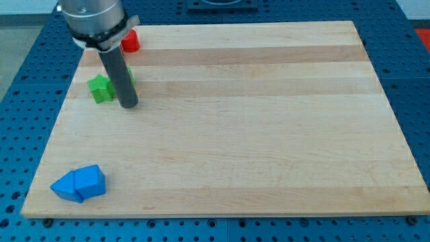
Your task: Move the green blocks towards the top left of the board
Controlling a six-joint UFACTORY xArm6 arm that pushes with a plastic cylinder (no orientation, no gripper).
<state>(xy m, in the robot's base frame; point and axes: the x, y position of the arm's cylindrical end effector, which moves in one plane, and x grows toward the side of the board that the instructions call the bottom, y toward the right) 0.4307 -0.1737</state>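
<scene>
A green star-shaped block [101, 88] lies near the board's left edge, in the upper left part. A second bit of green [129, 75] shows just right of the rod, mostly hidden behind it; its shape cannot be made out. My tip [129, 104] rests on the board just right of the green star block and a little below it, close to it. Whether it touches either green block cannot be told.
A red block [130, 42] sits near the board's top left corner, partly hidden by the arm. Two blue blocks [79, 183] lie together at the bottom left corner. The wooden board [269, 134] lies on a blue perforated table.
</scene>
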